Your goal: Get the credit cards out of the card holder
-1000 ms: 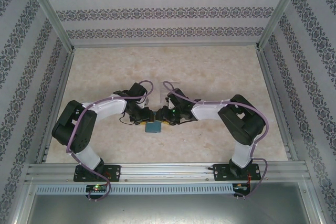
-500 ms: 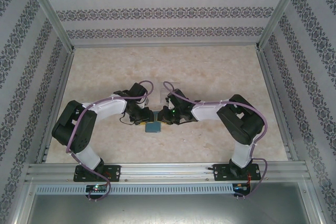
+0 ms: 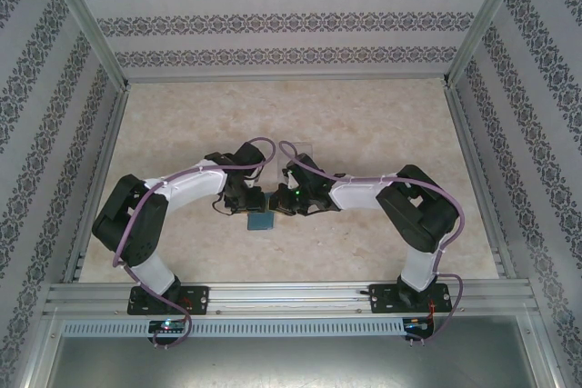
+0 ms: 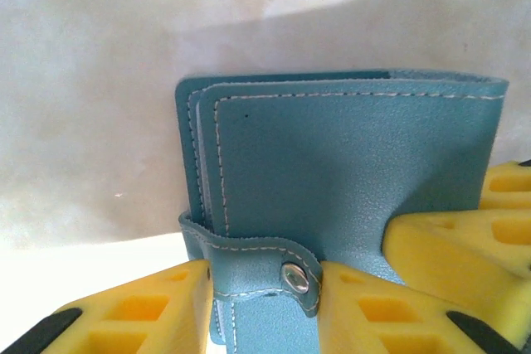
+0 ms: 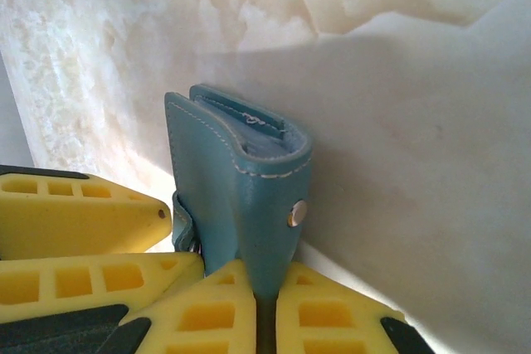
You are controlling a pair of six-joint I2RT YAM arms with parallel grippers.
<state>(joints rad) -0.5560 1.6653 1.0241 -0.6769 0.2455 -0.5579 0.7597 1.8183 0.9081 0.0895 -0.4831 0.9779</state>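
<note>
Yellow ribbed fingers of the right gripper have drawn together since a second ago. They were partly apart then and are now pinched tight on the lower edge of the card holder, whose teal leather runs straight down between them. The left gripper has hardly changed its spread. Its jaws stand narrow, clamped across the holder's lower part, with one finger on each side of the strap. In the overhead view the left forearm and wrist have shifted slightly from their earlier pose, and the holder sits a touch left of where it was. The holder is folded shut and the strap wraps round its edge, fastened by a metal snap stud. White stitching runs along its border, and the layered edges show at the open end in the right wrist view. The right gripper's fingers press in just beside the left gripper's. Both grippers meet at the middle of the pale marbled table, nearer the arm bases than the far edge, with the holder between them. I cannot tell whether it rests on the surface. Patterned walls enclose three sides.
</note>
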